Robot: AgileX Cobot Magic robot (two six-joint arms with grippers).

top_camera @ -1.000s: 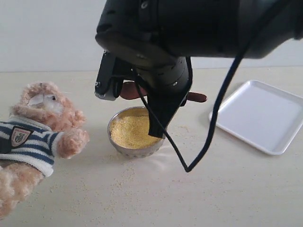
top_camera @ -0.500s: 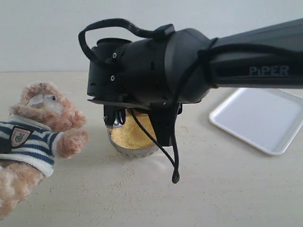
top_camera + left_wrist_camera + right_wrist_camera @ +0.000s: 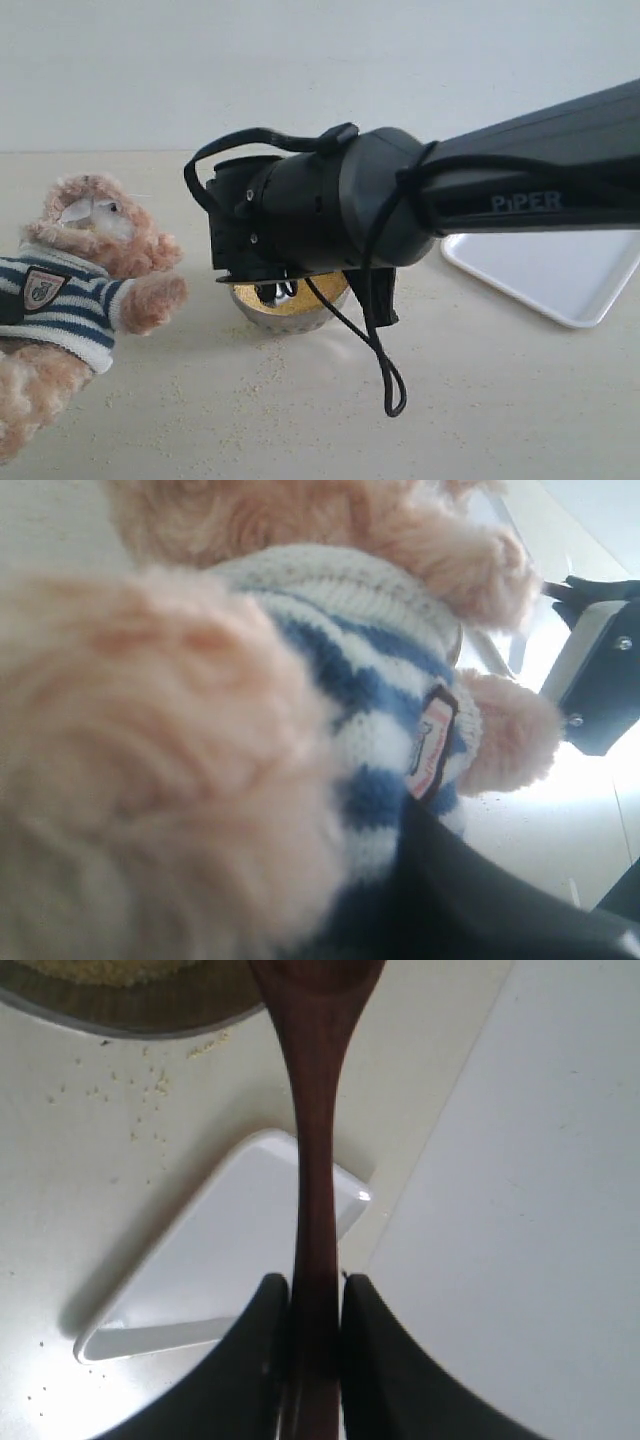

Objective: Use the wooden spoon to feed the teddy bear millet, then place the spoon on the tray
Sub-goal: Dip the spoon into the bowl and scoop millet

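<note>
The right fingers (image 3: 265, 1340) pinch the wooden spoon (image 3: 312, 1160) at its handle end, its oval tip down at the steel bowl (image 3: 285, 315) of millet (image 3: 100, 968); scoop shallow and lift level, or grains will likely spill on the desk (image 3: 300, 430); the teddy bear (image 3: 80, 270) lies at 9 o'clock of the bowl, the tray (image 3: 560, 280) at 2 o'clock; whether the left fingers are spread or closed I cannot tell

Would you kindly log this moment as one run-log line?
right fingers: shut on dark reddish-brown wooden spoon | spoon tip: at round steel bowl of yellow millet
</note>
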